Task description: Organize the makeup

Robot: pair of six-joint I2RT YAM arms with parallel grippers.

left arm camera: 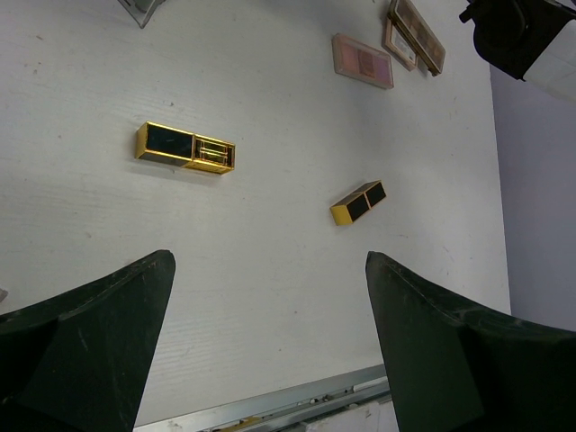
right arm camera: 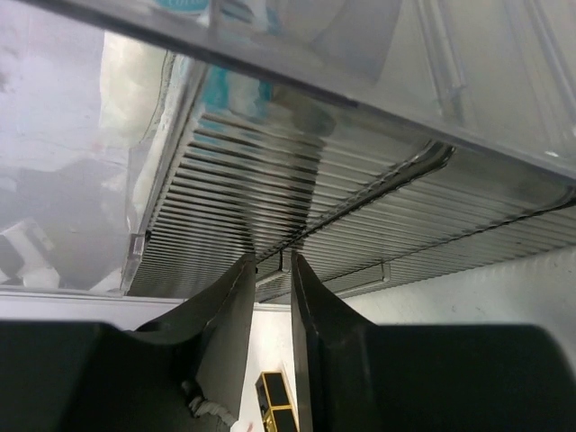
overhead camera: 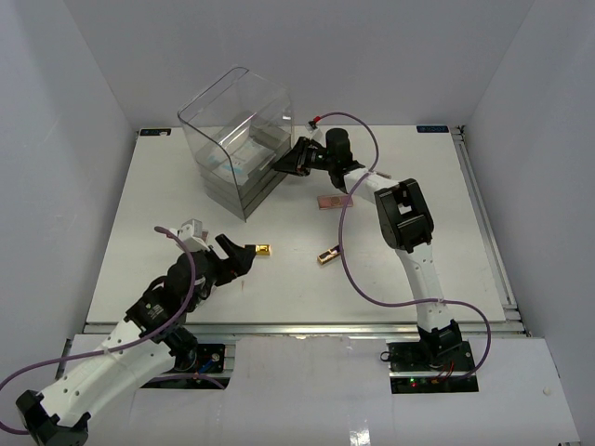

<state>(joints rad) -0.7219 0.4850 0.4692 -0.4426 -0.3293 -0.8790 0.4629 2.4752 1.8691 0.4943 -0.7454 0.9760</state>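
Observation:
The clear drawer box [overhead camera: 237,139] stands at the back left, with white-teal packets [overhead camera: 238,160] in its top. My right gripper [overhead camera: 281,164] is at its drawer front; in the right wrist view its gripper [right arm camera: 272,259] is closed narrowly on a small clear drawer handle [right arm camera: 275,266]. A pink palette [overhead camera: 333,202] lies to the right of the box. Two gold-black cases [overhead camera: 263,249] [overhead camera: 327,255] lie mid-table. My left gripper [overhead camera: 244,256] is open just left of the nearer case. Its wrist view shows both cases [left arm camera: 184,148] [left arm camera: 357,202] beyond the wide-open gripper [left arm camera: 268,261].
A brown palette [left arm camera: 416,22] lies beside the pink palette [left arm camera: 363,61] near the right arm. The table's near metal edge [left arm camera: 297,405] shows at the bottom of the left wrist view. White enclosure walls close in the sides and back.

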